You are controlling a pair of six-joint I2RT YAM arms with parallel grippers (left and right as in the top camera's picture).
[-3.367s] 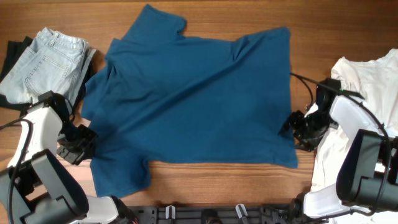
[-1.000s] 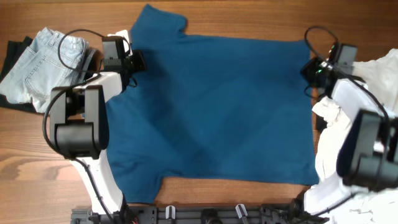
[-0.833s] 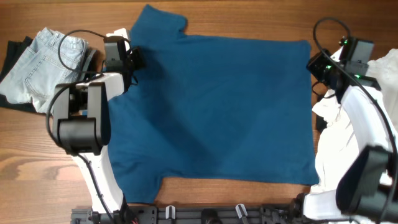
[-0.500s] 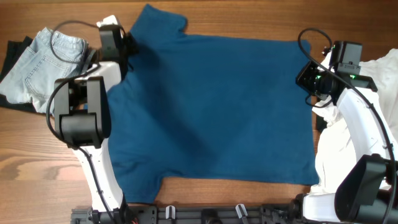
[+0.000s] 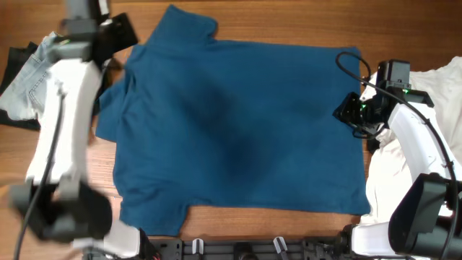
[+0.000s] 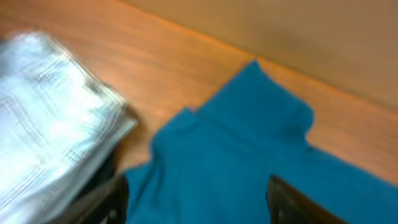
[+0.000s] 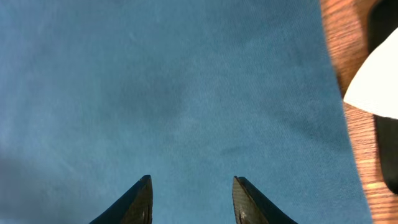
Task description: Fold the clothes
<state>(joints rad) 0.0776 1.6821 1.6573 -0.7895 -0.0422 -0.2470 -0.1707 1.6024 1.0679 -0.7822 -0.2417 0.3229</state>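
Note:
A blue T-shirt (image 5: 238, 123) lies spread flat on the wooden table, collar end to the left, one sleeve (image 5: 184, 22) pointing to the far edge. My left gripper (image 5: 120, 33) hangs raised and blurred above the shirt's far left corner. In the left wrist view the left gripper (image 6: 199, 202) is open, with the shirt (image 6: 249, 143) below it and nothing between its fingers. My right gripper (image 5: 346, 113) hovers over the shirt's right edge. The right wrist view shows the right gripper (image 7: 193, 180) open above smooth blue cloth (image 7: 186, 93), holding nothing.
Folded light denim jeans (image 5: 40, 72) rest on a black garment (image 5: 14, 61) at the left; the jeans (image 6: 50, 118) also show in the left wrist view. A white garment (image 5: 433, 94) is piled at the right, close to the shirt's edge (image 7: 379, 81).
Both grippers have let go of the shirt and opened. The left arm rose and moved toward the far edge. The right gripper slid toward the far edge along the right edge.

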